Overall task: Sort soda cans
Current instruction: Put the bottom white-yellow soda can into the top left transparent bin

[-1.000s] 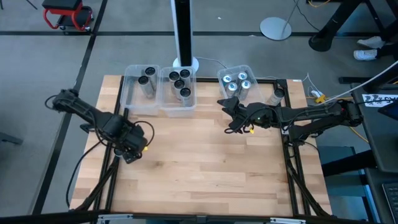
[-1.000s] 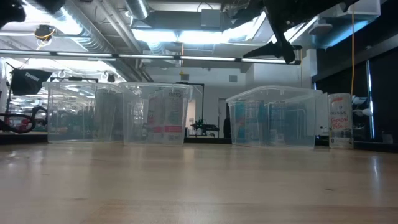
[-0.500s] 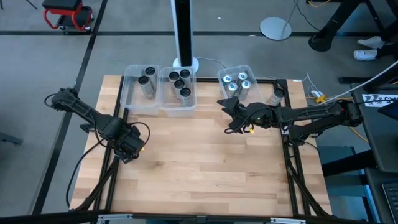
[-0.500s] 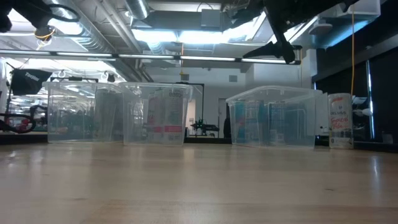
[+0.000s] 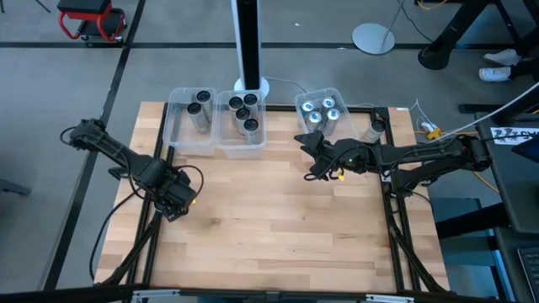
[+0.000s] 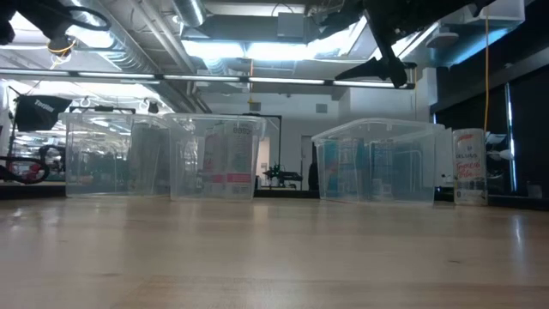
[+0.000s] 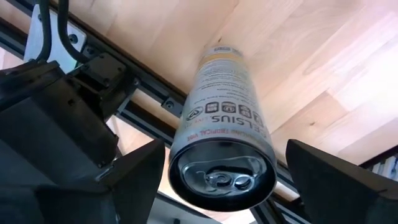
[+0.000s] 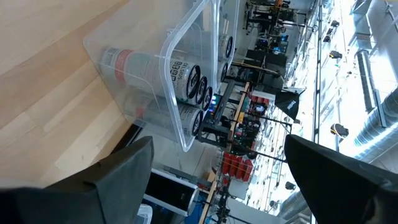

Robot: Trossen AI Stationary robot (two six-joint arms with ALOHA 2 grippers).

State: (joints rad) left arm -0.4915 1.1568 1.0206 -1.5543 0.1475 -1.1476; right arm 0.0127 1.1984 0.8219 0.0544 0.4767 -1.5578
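Observation:
My left gripper [image 5: 175, 200] hangs over the table's left edge, open above a silver soda can [image 7: 222, 118] with small printed text. My right gripper [image 5: 313, 156] hovers open, just near of the right clear bin [image 5: 322, 99], touching nothing. That bin holds several silver cans [image 5: 318, 111], while the right wrist view shows the middle bin's dark-lidded cans [image 8: 180, 78] behind the bin wall. The left bin [image 5: 177, 126] holds two dark cans [image 5: 199, 108]. The middle bin [image 5: 227, 135] holds several dark ones [image 5: 244, 109]. One light can [image 5: 375, 129] stands on its base on the table, right of the right bin. My left gripper has the silver can below its two open fingers [image 7: 134, 180]. The can is upright below the fingers, its lid toward the wrist. It stands on the table, its far end pointing down at the table's left edge.
The three clear bins stand in a row along the table's far edge. A white post [image 5: 247, 42] rises behind them. Black frame rails [image 7: 149, 93] run along the table's left side under my left gripper. The wooden tabletop [image 5: 278, 219] stretches between the arms.
My left gripper, with no can in it, has shifted a little toward the table's left edge and then stayed still. The right arm has not moved.

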